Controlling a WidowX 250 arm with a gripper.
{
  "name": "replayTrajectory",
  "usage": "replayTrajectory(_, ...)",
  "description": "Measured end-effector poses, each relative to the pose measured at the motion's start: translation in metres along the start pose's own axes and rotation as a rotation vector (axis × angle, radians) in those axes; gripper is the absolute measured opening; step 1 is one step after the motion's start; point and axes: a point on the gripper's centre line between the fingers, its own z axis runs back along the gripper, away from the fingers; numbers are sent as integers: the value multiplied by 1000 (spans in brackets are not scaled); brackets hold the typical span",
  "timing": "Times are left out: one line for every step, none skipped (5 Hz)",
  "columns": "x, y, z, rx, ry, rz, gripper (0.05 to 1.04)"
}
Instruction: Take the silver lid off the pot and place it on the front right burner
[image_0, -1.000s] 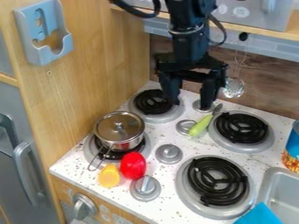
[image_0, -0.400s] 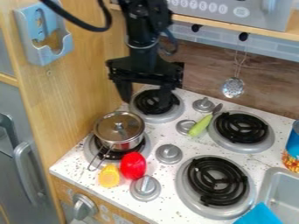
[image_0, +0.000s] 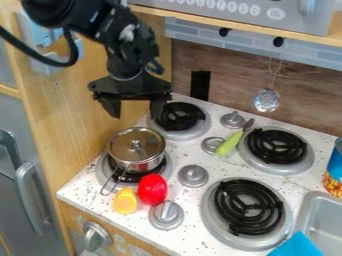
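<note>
The camera view shows the gripper (image_0: 135, 111) hanging high at the left of the stove, beside the wooden panel (image_0: 117, 65), with its two fingers spread well apart and nothing between them. The lidded pot (image_0: 139, 167) is the nearest of the loose things: it lies at six o'clock from the gripper, apart from it. The pot stands upright on the front-left burner (image_0: 104, 169), its lid (image_0: 120, 145) on top and its wire handle (image_0: 107, 189) pointing to seven o'clock.

At six o'clock from the pot, a yellow object (image_0: 125, 201) lies on the white stovetop (image_0: 200, 235), near the end of the handle. A red, rounded object (image_0: 152, 190) is just beside it, at about five o'clock from the pot.

The back-left burner (image_0: 202, 127) sits between three and four o'clock from the gripper. A utensil with a green handle (image_0: 231, 143) lies at three o'clock from the pot, reaching toward the back-right burner (image_0: 276, 146). The front-right burner (image_0: 249, 206) is at four o'clock from the pot.

At three o'clock from the gripper, a metal skimmer (image_0: 266, 100) hangs against the back wall (image_0: 230, 75). Farther off, toward four o'clock, a blue container (image_0: 336, 162) stands near the sink (image_0: 320, 212). A bright blue item (image_0: 297, 246) lies between four and five o'clock.
</note>
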Motion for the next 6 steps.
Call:
replayTrajectory(10,10,-11,14,-98,0,1001)
replayTrajectory(6,13,-29,36,-71,-20,1001)
replayTrajectory(14,10,-49,56,-55,-38,1001)
replayTrajectory(14,5,-73,72,-18,-53,1001)
replayTrajectory(13,6,-92,109,0,-60,1001)
replayTrajectory(10,5,-103,118,20,-55,1001)
